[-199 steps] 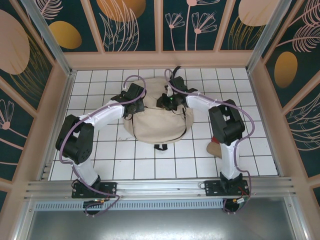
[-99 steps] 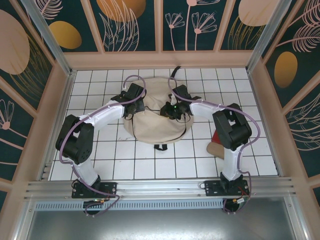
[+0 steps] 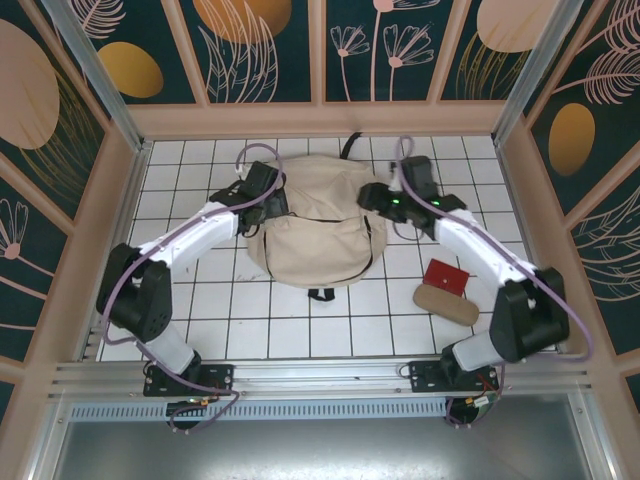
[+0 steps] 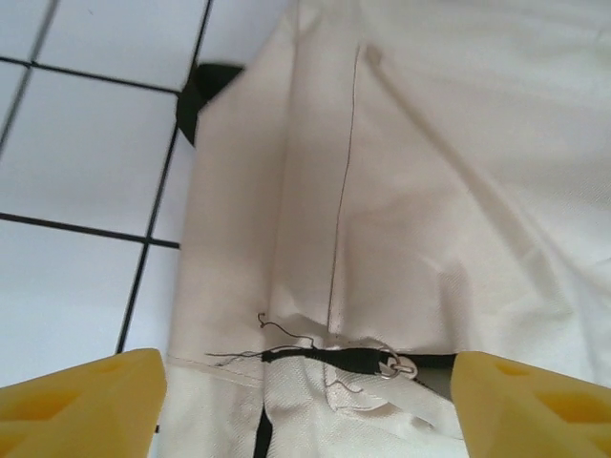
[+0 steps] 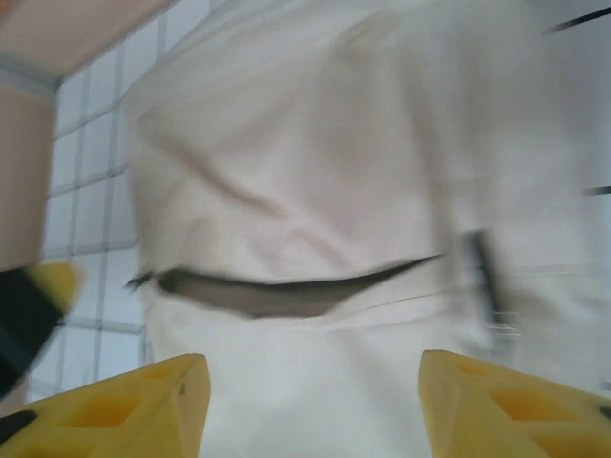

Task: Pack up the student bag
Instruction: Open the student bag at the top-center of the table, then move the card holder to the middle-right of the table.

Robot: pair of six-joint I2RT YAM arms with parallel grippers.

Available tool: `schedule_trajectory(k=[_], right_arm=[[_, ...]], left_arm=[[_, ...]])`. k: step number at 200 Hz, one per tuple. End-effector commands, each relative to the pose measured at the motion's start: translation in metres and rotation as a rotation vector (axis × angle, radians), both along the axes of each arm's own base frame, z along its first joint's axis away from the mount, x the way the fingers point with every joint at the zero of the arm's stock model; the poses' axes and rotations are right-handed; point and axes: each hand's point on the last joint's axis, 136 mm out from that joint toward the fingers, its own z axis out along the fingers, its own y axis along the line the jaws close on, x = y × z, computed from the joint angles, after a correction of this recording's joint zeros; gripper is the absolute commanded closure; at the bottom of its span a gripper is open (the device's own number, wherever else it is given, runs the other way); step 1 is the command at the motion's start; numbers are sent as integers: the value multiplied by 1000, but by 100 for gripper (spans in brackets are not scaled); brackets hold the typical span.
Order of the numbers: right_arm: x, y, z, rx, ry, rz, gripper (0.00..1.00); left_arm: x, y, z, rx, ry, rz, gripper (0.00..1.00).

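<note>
The student bag (image 3: 315, 235) is a cream fabric backpack lying flat in the middle of the white tiled floor, with a dark zipper slit (image 3: 320, 218) across it. My left gripper (image 3: 268, 198) sits at the bag's left edge. In the left wrist view the left gripper (image 4: 310, 410) stands open over the bag (image 4: 430, 191), above the zipper end and its metal pull (image 4: 396, 365). My right gripper (image 3: 374, 196) is at the bag's right edge. The blurred right wrist view has the right gripper (image 5: 315, 410) open above the bag (image 5: 315, 143), and the slit (image 5: 286, 291) gapes a little.
A flat red item (image 3: 445, 274) and a tan oblong item (image 3: 446, 303) lie on the tiles right of the bag. A black strap (image 3: 350, 145) sticks out behind the bag and a small loop (image 3: 320, 294) at its near edge. Wooden walls (image 3: 320, 120) enclose the floor.
Both grippers have opened. The right arm swung from over the bag's middle out to its right edge, uncovering the red item. The left gripper let go of the bag's left edge.
</note>
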Motion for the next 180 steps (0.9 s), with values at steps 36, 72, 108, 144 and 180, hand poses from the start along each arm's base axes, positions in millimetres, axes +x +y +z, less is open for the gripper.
schedule_trajectory(k=[36,72,108,144,180], right_arm=[[-62,-149,-100,-329,301,-415,4],[-91,-182,-131,-365,409,-555,1],[-112,-193,-156,-355,497,-593,1],[-109,-172,-166,-201,515,-530,2],[-77,-132,-147,-95,457,-445,6]], left_arm=[[-3,9,44,-29,-122,-5,5],[-3,7,41,-32,-120,-17,2],[-2,1,34,-46,-107,-36,2],[0,-2,28,-47,-92,-45,2],[1,-5,25,-48,-84,-54,2]])
